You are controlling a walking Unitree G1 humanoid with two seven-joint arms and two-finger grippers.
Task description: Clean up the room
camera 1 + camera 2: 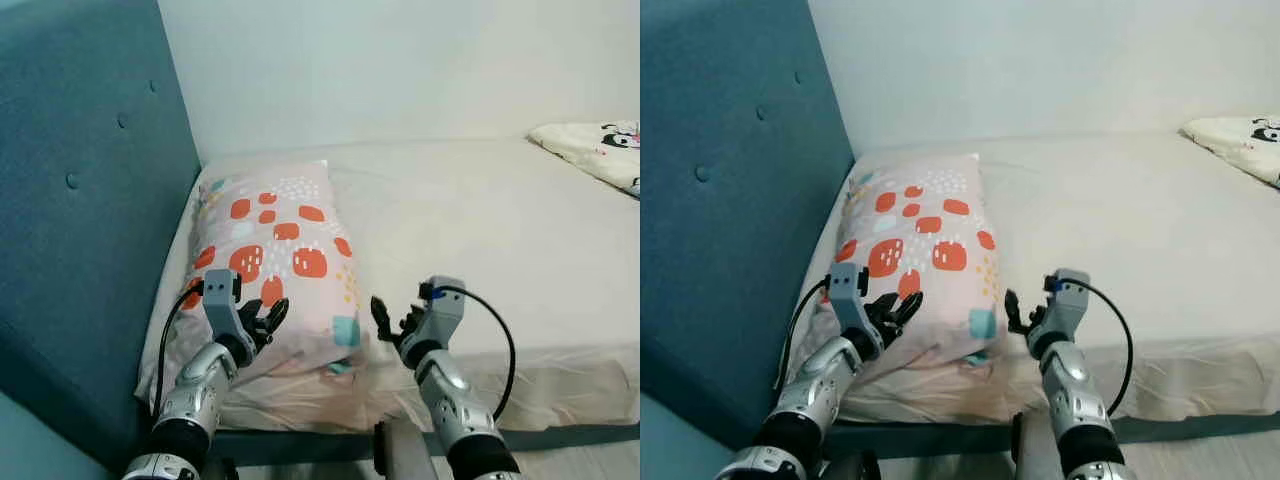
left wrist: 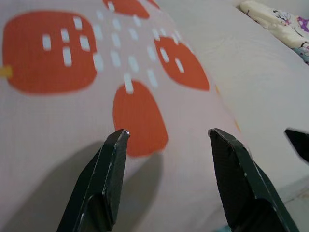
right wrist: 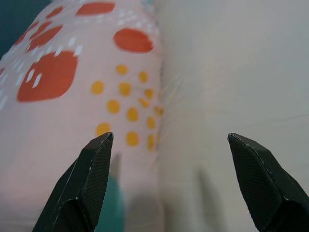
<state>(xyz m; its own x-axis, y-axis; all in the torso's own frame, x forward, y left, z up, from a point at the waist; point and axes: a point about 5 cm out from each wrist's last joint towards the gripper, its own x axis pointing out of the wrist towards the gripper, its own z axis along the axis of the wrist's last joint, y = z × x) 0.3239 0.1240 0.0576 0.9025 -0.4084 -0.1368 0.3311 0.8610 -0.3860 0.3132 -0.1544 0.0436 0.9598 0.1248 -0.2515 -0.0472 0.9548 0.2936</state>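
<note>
- Step: looks like backing away from the pillow (image 1: pixel 275 262), which lies at the bed's (image 1: pixel 480 230) head end against the teal headboard (image 1: pixel 80 200).
- Left hand (image 1: pixel 262 322) released, over pillow's near edge; right hand (image 1: pixel 392 322) released, just beside its near corner.
- Next: both stay open and move away from the pillow.
- Room: white wall; patterned blanket (image 1: pixel 600 150) at far corner.

The pillow (image 1: pixel 275 250) is soft matt cloth, pale pink printed with orange blobs, and a bit crumpled at the near edge. The bed (image 1: pixel 480 230) has a cream sheet, matt, smooth on top and wrinkly where it hangs over the side. The headboard (image 1: pixel 80 180) looks like teal woven fabric with tufted buttons. Fingers (image 2: pixel 104 183) on the left gripper (image 1: pixel 262 318) are matt black plastic, slightly grainy, same on the right gripper (image 1: pixel 392 322). The arms are shiny silver metal.
</note>
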